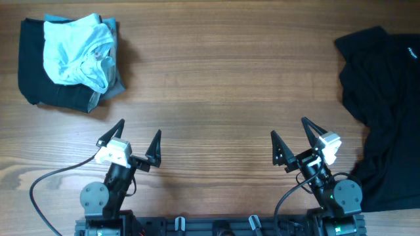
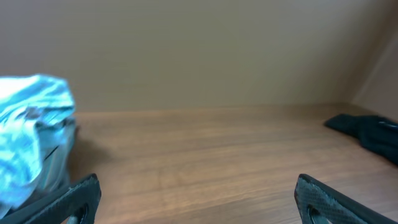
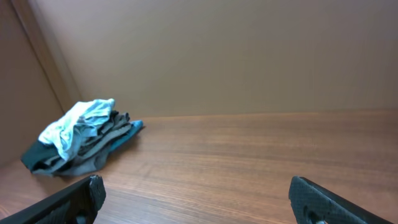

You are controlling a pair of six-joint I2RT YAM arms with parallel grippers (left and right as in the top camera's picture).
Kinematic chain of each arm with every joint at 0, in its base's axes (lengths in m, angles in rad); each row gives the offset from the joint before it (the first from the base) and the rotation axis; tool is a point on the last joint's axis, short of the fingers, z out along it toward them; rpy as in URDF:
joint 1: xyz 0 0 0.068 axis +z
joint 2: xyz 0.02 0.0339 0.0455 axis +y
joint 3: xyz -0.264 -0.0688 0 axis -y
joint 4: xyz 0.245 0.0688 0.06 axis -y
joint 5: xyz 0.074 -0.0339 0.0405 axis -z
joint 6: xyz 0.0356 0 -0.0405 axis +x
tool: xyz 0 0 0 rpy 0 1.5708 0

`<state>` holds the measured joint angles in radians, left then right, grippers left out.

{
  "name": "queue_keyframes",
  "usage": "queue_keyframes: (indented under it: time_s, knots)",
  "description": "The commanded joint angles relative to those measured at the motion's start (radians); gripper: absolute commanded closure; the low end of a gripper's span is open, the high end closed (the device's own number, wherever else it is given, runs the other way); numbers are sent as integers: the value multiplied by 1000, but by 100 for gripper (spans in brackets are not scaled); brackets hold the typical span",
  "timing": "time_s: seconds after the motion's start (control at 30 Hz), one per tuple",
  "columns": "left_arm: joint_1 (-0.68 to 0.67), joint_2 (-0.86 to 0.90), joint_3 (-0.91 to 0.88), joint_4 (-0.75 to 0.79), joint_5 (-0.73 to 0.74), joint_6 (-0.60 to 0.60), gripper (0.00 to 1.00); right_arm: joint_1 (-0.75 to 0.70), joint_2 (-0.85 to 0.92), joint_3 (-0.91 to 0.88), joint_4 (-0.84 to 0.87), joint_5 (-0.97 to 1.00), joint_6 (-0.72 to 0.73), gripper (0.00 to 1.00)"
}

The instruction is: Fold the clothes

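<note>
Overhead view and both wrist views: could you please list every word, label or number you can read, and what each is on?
Nothing can be read in any view.
Black garment: a tiny pale mark near its upper right edge, possibly a logo, too small to read.
Light blue garment: no legible print or label.

Wooden table [image 1: 216, 85]: brown planks, grain running left to right, surface flat and matte.

Item one: a dark stack [image 1: 33, 78] of folded clothing lies directly on the wood at the far left corner. A crumpled light blue garment [image 1: 75, 49] rests on top of it, not on the table.

Item two: a black garment [image 1: 387, 118] lies spread and unfolded, well apart from the stack, at the opposite, right edge, partly out of frame.

Item three: a black cable [image 1: 46, 180] curves over the wood, nearer the robot than the stack.
</note>
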<state>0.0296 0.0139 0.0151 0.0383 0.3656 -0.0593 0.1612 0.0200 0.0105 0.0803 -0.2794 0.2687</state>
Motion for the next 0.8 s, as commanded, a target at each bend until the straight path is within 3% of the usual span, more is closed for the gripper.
queue_keyframes:
  time_s: [0.0, 0.23, 0.4, 0.57, 0.77]
  knots:
    - [7, 2, 96, 14, 35, -10, 0, 4, 2, 86, -23, -5, 14, 0]
    - [7, 176, 366, -126, -11, -10, 0, 4, 194, 335, -166, 13, -14, 0]
    - [7, 444, 639, -354, -51, -10, 0, 4, 520, 602, -436, 25, -17, 0]
    - [7, 787, 963, -654, -15, -10, 0, 4, 930, 909, -707, 6, -155, 0]
    - [7, 1018, 1117, -792, 109, -9, 0, 1, 1283, 1131, -842, -53, -240, 0]
